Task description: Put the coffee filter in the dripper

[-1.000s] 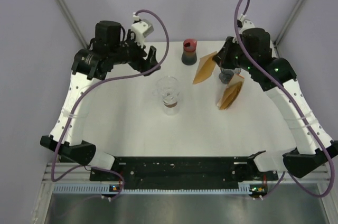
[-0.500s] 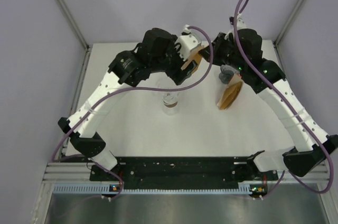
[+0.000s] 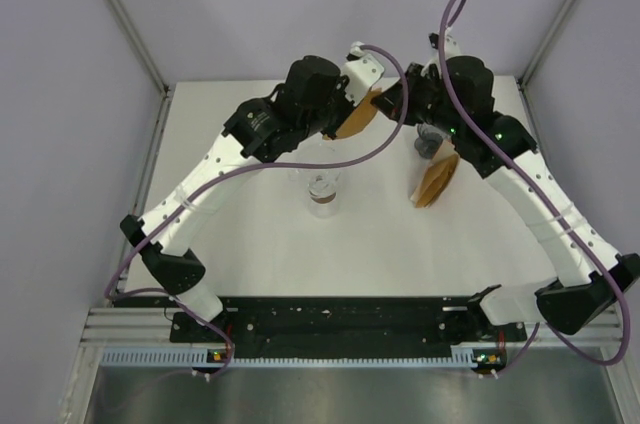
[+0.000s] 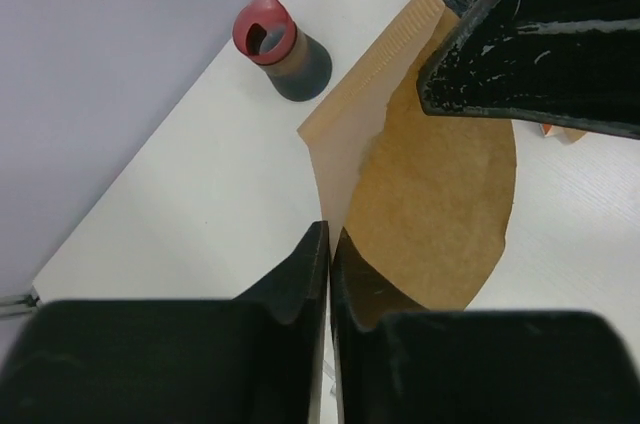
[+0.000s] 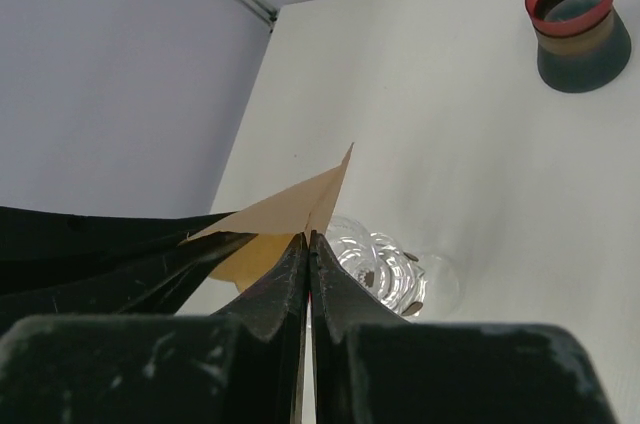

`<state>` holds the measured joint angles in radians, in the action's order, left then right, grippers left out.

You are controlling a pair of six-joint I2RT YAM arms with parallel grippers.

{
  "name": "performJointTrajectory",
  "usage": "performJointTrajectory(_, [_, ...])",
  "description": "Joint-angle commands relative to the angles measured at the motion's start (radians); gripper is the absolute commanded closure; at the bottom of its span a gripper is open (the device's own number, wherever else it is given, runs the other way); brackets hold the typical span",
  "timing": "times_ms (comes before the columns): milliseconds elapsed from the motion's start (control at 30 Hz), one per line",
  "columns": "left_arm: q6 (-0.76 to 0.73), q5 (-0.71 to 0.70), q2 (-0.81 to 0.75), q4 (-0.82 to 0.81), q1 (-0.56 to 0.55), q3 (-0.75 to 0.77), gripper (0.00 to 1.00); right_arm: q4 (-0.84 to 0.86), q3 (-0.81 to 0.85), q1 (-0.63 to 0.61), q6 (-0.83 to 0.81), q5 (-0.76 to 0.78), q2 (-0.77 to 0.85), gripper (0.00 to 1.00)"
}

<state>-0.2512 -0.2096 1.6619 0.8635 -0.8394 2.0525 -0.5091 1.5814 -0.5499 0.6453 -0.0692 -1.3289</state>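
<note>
At the far middle of the table [image 3: 250, 244], both arms meet over the filter [image 3: 355, 119], which hangs in the air just behind the dripper [image 3: 322, 187]. The left gripper [image 4: 328, 239] is clenched on the filter's edge near its narrow end. From there the paper fans away from the wrist camera, its crimped seam running up and to the right and its rounded edge lying to the lower right. The right gripper [image 5: 307, 242] is pinched tight on the opposite side, and a sharp corner of the paper pokes up past its fingertips. In the top view the filter's long axis runs diagonally between the two grippers. A red-capped jar [image 4: 280, 49] stands beyond, and spare filters [image 3: 437, 179] lie to the right.
</note>
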Motion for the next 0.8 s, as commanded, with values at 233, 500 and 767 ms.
performJointTrajectory(233, [0.248, -0.041, -0.06, -0.075, 0.06, -0.054, 1.0, 0.155, -0.072, -0.028, 0.013, -0.096, -0.033, 0.62])
performJointTrajectory(500, [0.371, -0.021, -0.082, -0.061, 0.106, -0.075, 1.0, 0.212, -0.067, -0.105, 0.031, -0.025, -0.079, 0.6])
performJointTrajectory(767, [0.374, 0.003, -0.096, -0.028, 0.169, -0.037, 1.0, 0.052, 0.011, -0.125, -0.051, 0.101, -0.133, 1.0])
